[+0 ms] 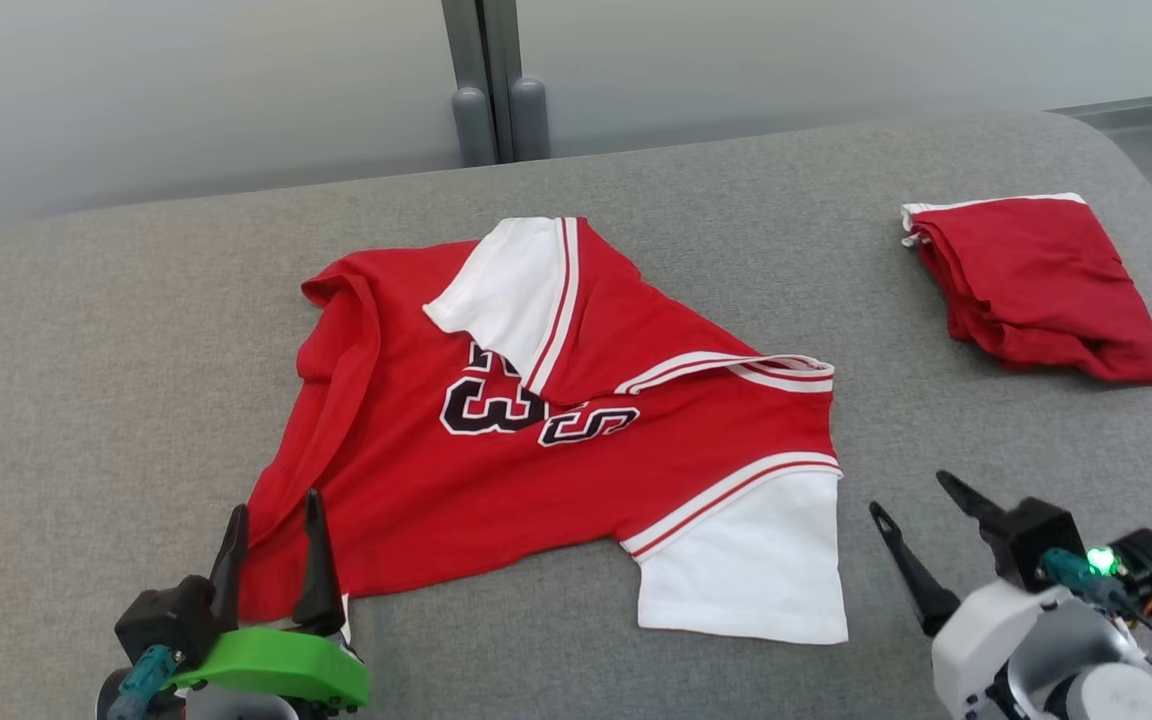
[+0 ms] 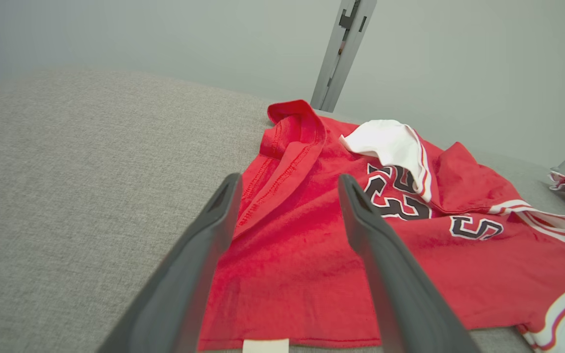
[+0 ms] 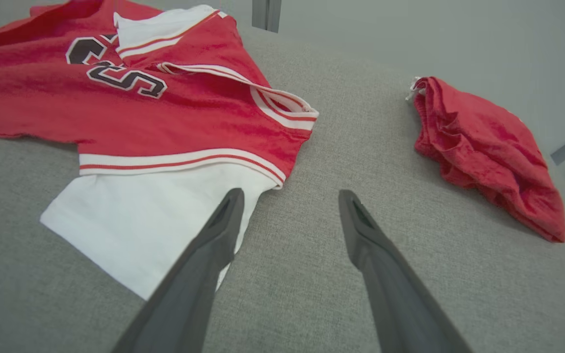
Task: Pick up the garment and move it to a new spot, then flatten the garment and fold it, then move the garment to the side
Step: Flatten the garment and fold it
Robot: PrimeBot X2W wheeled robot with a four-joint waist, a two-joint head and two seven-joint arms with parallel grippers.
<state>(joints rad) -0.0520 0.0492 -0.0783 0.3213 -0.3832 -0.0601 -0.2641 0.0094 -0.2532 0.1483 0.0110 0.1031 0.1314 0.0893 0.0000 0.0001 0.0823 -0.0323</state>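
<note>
The garment is a red jersey with white sleeves and black numbers, lying crumpled in the middle of the grey surface; one white sleeve lies flat at its near right and the other is folded over onto the chest. My left gripper stands open at the garment's near left corner, its fingers over the red hem. My right gripper is open just right of the white sleeve, with nothing between its fingers.
A second red garment, folded in a bundle, lies at the far right. The grey padded surface ends at a pale wall with a grey post behind.
</note>
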